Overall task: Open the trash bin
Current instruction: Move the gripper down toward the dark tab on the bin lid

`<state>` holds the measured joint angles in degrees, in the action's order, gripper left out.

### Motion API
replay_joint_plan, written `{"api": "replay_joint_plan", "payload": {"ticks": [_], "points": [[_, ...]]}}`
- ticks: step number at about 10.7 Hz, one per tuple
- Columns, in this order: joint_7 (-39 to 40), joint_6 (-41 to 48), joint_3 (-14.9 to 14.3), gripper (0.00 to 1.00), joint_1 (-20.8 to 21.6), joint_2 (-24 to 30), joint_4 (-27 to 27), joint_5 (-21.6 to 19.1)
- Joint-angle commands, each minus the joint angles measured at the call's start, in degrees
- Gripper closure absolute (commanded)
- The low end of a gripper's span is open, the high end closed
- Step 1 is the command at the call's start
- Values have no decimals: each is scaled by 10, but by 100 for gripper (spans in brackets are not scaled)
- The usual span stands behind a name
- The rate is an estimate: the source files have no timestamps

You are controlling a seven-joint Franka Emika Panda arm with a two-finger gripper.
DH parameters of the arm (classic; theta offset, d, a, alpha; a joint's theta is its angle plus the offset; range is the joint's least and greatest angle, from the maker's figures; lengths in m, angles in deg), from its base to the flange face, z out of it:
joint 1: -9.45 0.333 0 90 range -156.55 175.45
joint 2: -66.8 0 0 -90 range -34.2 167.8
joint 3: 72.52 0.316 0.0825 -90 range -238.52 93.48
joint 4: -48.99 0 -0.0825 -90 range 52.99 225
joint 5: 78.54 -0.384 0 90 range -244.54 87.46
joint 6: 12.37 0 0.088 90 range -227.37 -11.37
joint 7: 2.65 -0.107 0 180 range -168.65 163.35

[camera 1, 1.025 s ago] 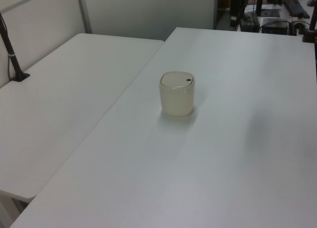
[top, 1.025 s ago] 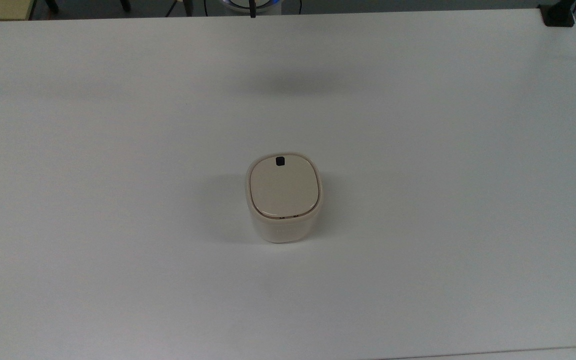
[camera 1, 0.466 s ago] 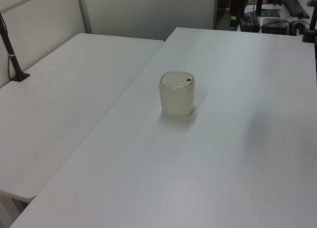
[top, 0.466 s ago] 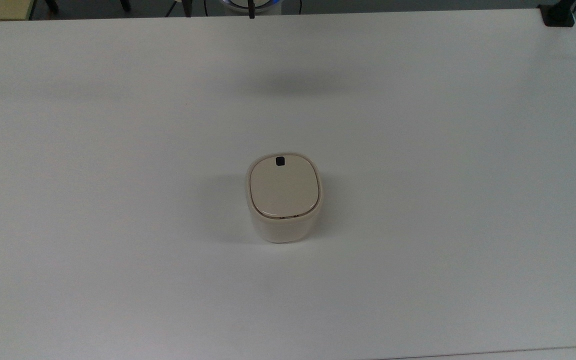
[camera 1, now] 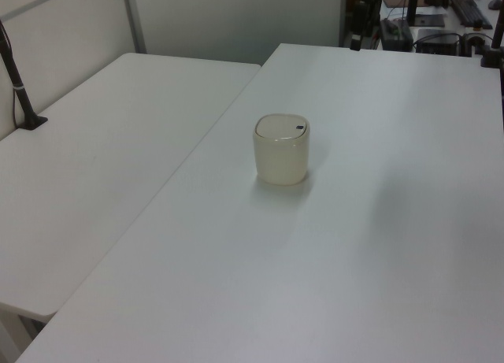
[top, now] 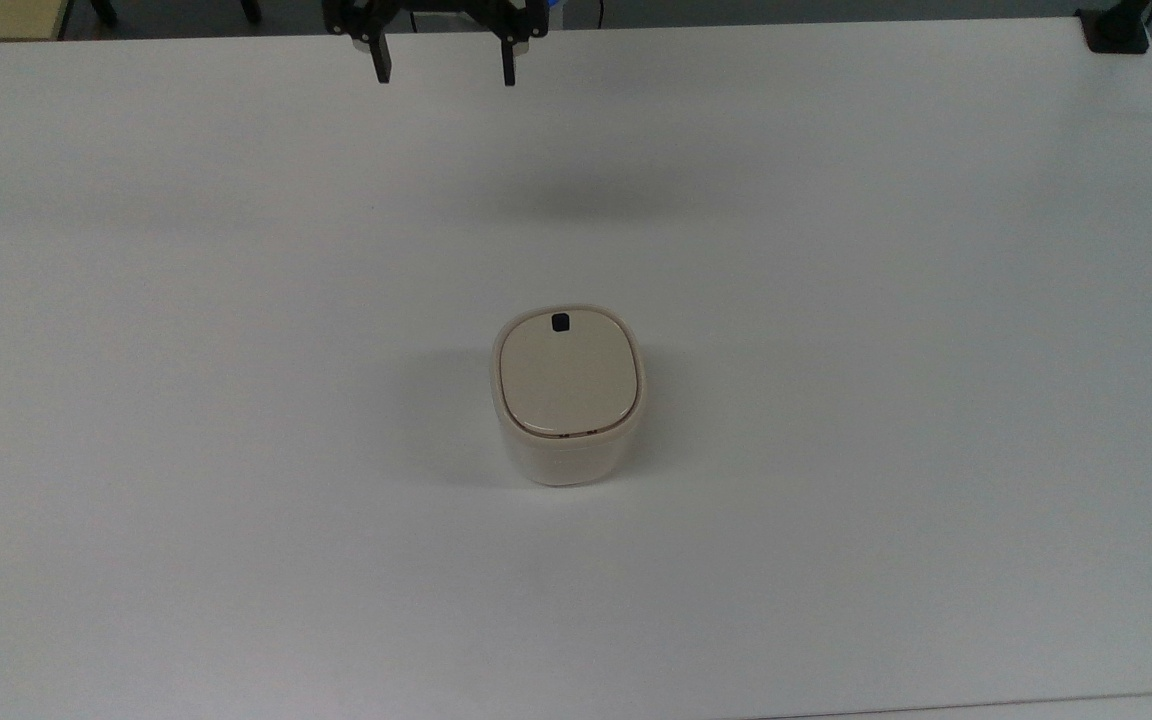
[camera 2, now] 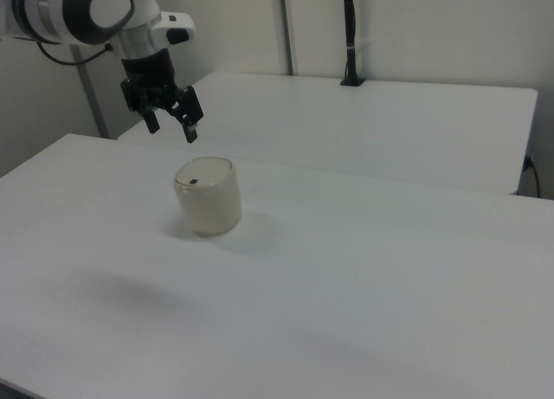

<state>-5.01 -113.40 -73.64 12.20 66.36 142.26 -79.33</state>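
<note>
Since a second ago, my black two-finger gripper (top: 443, 72) has come into the top view's upper edge, fingers spread apart, grasping nothing. My small cream-white plastic trash bin (top: 568, 395) sits mid-table (top: 936, 400), its flat beige lid (top: 566, 375) apparently closed, well apart from me.
</note>
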Motion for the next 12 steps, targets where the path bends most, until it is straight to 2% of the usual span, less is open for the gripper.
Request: {"api": "replay_joint_plan", "payload": {"ticks": [1, 2, 4, 5, 8, 10, 12], "points": [[-119, -50, 2, 7, 20, -32, -19, -8], [-160, -66, 2, 11, 29, -40, -19, -5], [-233, -98, 2, 43, 38, -63, -26, -5], [-272, -110, 2, 52, 41, -78, -37, -2], [-412, -162, 2, 100, 61, -111, -41, 2], [-477, -186, 2, 100, 76, -139, -41, 14], [-485, -205, 2, 100, 78, -157, -41, 16]]}}
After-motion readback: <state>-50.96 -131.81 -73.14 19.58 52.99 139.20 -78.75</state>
